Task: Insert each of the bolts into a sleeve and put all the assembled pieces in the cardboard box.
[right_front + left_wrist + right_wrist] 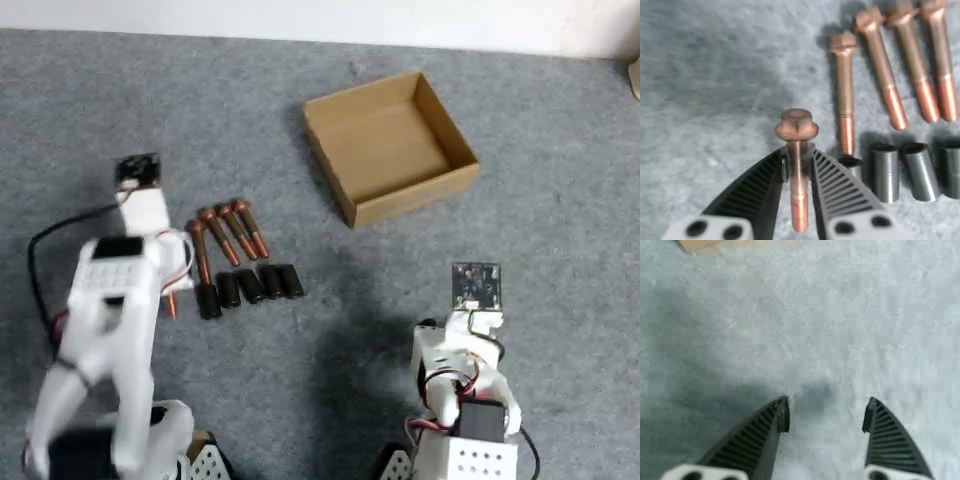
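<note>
My left claw (799, 156) grips a coppery flanged bolt (797, 129) by its smooth shank — just beyond, dull cylindrical sleeves (885, 172), nearest one half-hidden.

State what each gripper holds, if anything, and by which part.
The left gripper clamps one bolt by its shank, below the head. The right gripper is open, holding nothing.

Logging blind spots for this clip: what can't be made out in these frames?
- High view: the left gripper and its bolt are largely hidden under the left arm.
- Left wrist view: one sleeve is partly behind a finger; the endmost sleeve is cut by the edge.
- Right wrist view: the cardboard box is cut by the edge, its inside unseen.
</note>
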